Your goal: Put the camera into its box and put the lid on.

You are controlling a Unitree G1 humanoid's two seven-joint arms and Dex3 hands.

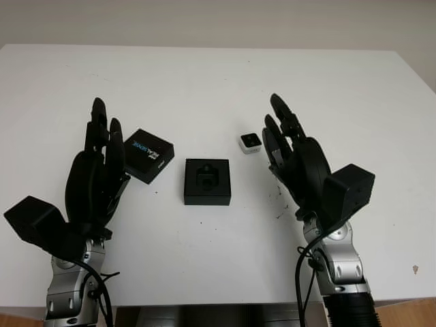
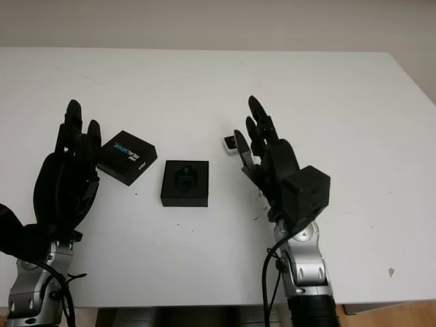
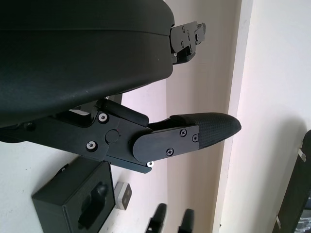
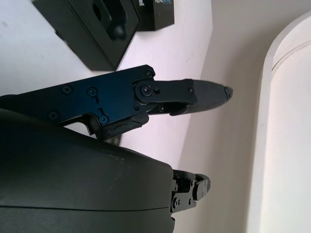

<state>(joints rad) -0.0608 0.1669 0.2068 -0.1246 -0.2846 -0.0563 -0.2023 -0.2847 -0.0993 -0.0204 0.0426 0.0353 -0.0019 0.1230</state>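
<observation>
A small white camera (image 1: 250, 142) lies on the white table (image 1: 204, 82), just right of centre. An open black box (image 1: 207, 180) with a moulded insert sits at the table's middle, also in the left wrist view (image 3: 77, 201). Its black lid (image 1: 148, 155) with blue lettering lies to the left of it. My left hand (image 1: 95, 170) is open, raised beside the lid and touching nothing. My right hand (image 1: 289, 150) is open, held up just right of the camera, its fingers (image 2: 253, 136) close to it but apart.
The table's front edge (image 1: 218, 303) runs close below both forearms. A pale wall rises behind the far edge. Small dark specks (image 1: 279, 204) mark the surface near my right hand.
</observation>
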